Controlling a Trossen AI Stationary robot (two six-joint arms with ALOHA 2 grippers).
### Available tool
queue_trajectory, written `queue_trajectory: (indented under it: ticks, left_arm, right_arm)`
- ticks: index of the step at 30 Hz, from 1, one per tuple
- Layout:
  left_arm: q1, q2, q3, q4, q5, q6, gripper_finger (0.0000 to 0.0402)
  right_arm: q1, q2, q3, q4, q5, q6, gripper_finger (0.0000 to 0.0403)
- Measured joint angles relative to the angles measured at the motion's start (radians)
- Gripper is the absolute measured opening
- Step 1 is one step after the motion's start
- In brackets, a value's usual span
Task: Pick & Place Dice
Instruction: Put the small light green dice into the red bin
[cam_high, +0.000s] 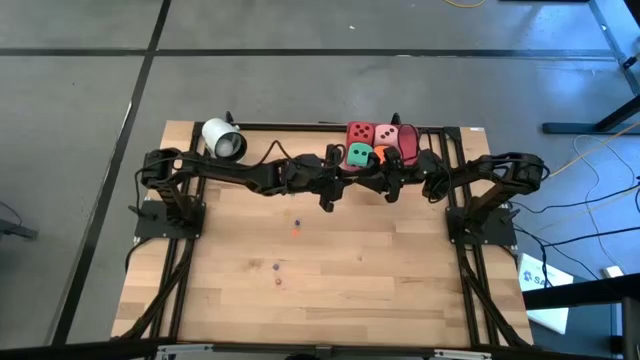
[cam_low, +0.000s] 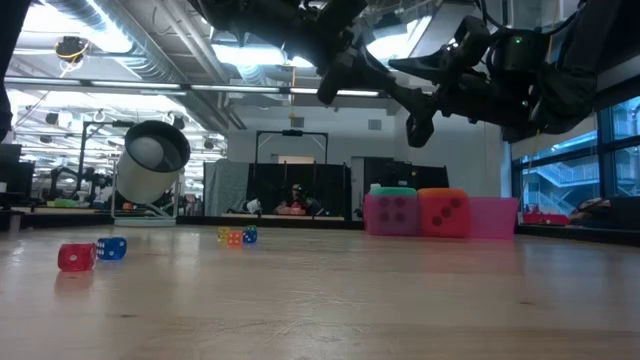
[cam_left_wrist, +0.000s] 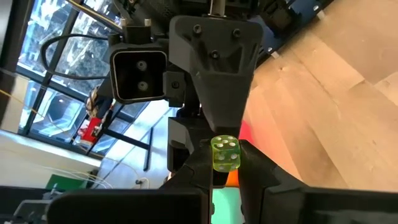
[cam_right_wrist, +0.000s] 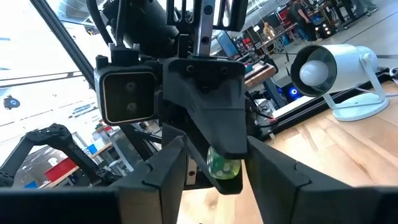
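Observation:
High above the middle of the table my two grippers meet tip to tip. My left gripper (cam_left_wrist: 225, 168) is shut on a small yellow-green die (cam_left_wrist: 225, 154), also seen as the die (cam_right_wrist: 222, 165) in the right wrist view. My right gripper (cam_right_wrist: 222, 177) faces it with its fingers open. One finger stands on each side of the die and of the left fingertips, without plain contact. Near the far edge the red cube (cam_high: 360, 132), pink cube (cam_high: 385, 134), green cube (cam_high: 357, 155) and orange cube (cam_high: 380, 153) sit in a clear pink bin. My left gripper pinches the small die by two opposite faces (cam_left_wrist: 217, 163) between its two fingertips. The fingers reach out nearly level toward the table's right side. The die is lifted clear, high above the tabletop.
A white lamp stands at the far left. A clear pink bin holds the cubes. Small loose dice lie on the wood: a red die (cam_low: 76, 257), a blue die (cam_low: 112, 248) and a little cluster of dice (cam_low: 235, 237).

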Motion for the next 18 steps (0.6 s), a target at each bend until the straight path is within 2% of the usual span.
queue_trajectory:
  ticks: [8, 16, 18]
  left_arm:
    - [0.0, 0.0, 0.0, 0.004, -0.001, 0.0, 0.0029]
    - [0.001, 0.0, 0.0, 0.002, -0.017, 0.011, 0.0029]
    - [0.001, 0.0, 0.0, 0.002, -0.019, 0.011, 0.0029]
  right_arm:
    - [0.0, 0.0, 0.0, -0.003, -0.002, -0.008, 0.0131]
    - [0.001, 0.0, -0.002, -0.005, -0.01, -0.024, 0.0059]
    - [0.001, 0.0, -0.002, -0.003, -0.013, -0.032, 0.0053]
